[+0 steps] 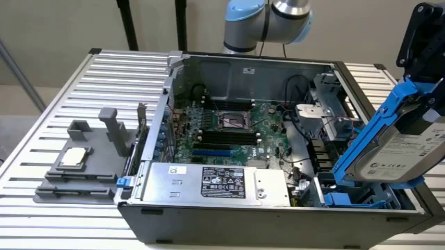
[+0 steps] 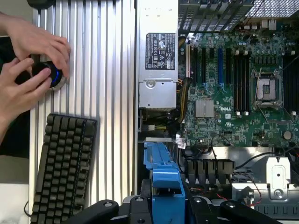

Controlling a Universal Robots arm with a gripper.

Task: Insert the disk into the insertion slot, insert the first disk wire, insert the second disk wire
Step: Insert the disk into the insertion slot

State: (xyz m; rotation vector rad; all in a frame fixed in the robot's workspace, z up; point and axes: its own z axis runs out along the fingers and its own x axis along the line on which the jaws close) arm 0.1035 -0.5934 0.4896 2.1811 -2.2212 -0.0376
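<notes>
1. One flat silver-grey rectangular disk (image 1: 399, 151) with a white label, clipped in a bright blue plastic carrier, sits in your black robot hand (image 1: 420, 101), which is closed on the carrier's upper end.
2. The disk hangs tilted below the hand, at the exterior view's right.
3. Just under its lower end you see the narrow insertion slot (image 1: 358, 198) with blue plastic tabs, in the open dark grey metal computer case (image 1: 278, 224); whether they touch cannot be told.
4. From the wrist you look along the blue carrier between the hand's black fingers (image 2: 140, 207), towards the green motherboard (image 2: 233, 93) and the silver power-supply box (image 2: 159, 70) with a black label.
5. On the ribbed metal table (image 2: 107, 93) a black keyboard (image 2: 63, 168) lies beside the case, and a person's two hands (image 2: 32, 56) hold a round black knob (image 2: 46, 74).
</notes>
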